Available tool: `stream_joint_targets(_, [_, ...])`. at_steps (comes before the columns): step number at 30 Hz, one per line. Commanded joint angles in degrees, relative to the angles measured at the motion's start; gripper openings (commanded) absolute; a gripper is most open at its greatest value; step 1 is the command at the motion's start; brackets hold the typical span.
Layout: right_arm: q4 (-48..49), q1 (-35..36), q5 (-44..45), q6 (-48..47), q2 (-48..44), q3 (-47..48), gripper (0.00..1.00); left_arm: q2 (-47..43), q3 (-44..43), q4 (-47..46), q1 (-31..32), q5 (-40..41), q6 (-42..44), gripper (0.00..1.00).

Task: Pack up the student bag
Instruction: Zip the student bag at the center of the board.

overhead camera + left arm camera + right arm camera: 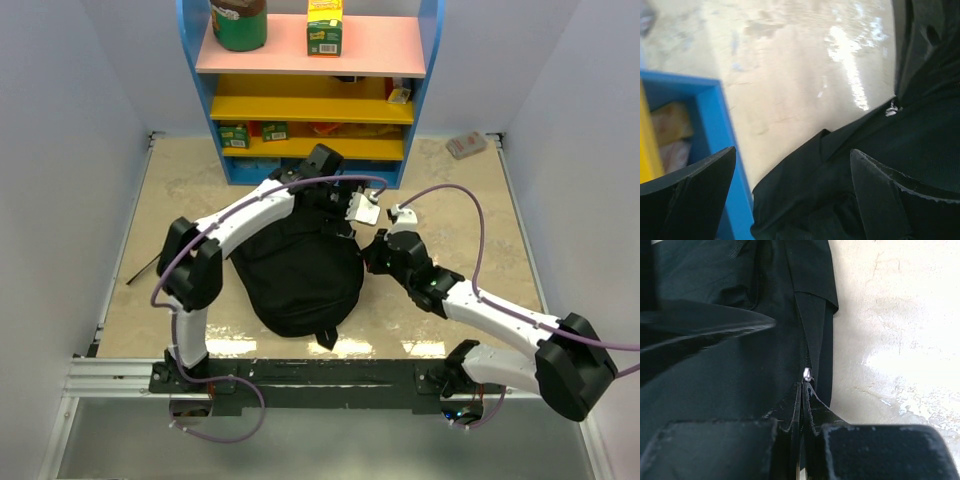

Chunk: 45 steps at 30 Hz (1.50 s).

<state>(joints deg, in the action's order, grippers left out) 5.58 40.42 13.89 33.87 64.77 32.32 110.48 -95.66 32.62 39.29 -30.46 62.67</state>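
Observation:
The student bag (295,280), a soft black backpack, lies in the middle of the table. My left gripper (338,212) hangs open over the bag's far end, close to the shelf unit. In the left wrist view its fingers stand wide apart (792,152) with black fabric (865,165) below them. My right gripper (372,255) is at the bag's right side. In the right wrist view its fingertips (802,386) are pinched together just behind the silver zipper slider (807,373), shut on the zipper pull along the bag's zip line (715,375).
A blue shelf unit (310,90) with pink and yellow boards stands at the back, holding a green jar (238,22) and a yellow-green box (324,27). Its blue side (715,130) is near my left fingers. A small grey object (467,145) lies back right, a thin black stick (142,270) at left.

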Motion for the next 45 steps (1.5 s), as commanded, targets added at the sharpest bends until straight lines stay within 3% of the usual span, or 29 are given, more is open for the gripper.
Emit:
stream_joint_targets(1, [2.94,-0.08,-0.36,0.24,-3.33,-0.50,0.00,7.19,-15.91,22.63,0.18,-7.50,13.77,0.97])
stream_joint_targets(5, [3.64,-0.17,-0.18,0.06,-4.31,-1.11,0.00,14.49,-25.09,36.34,0.35,-9.27,20.62,0.91])
stream_joint_targets(10, [4.08,-0.08,-0.53,-0.03,-4.30,-1.03,0.00,17.40,-27.05,42.78,0.44,-9.45,24.07,0.84])
stream_joint_targets(21, [4.79,-0.17,-0.62,0.67,-5.53,-1.29,0.00,19.95,-25.28,35.94,1.32,-7.25,21.17,0.64])
stream_joint_targets(29, [3.91,-0.08,-0.62,0.76,-5.98,-1.55,0.00,22.24,-26.69,36.29,1.41,-5.32,22.84,0.30])
stream_joint_targets(33, [3.38,-0.17,0.69,1.11,-5.80,-1.64,0.00,21.98,-26.42,31.55,1.14,-2.86,17.94,0.00])
stream_joint_targets(40, [0.22,-0.08,1.23,1.99,-8.16,-1.90,0.00,21.27,-25.81,17.59,0.53,3.19,4.68,0.00])
stream_joint_targets(45, [-2.42,0.01,0.79,2.87,-9.84,-1.82,0.00,21.62,-25.72,12.83,0.18,8.92,-1.32,0.00])
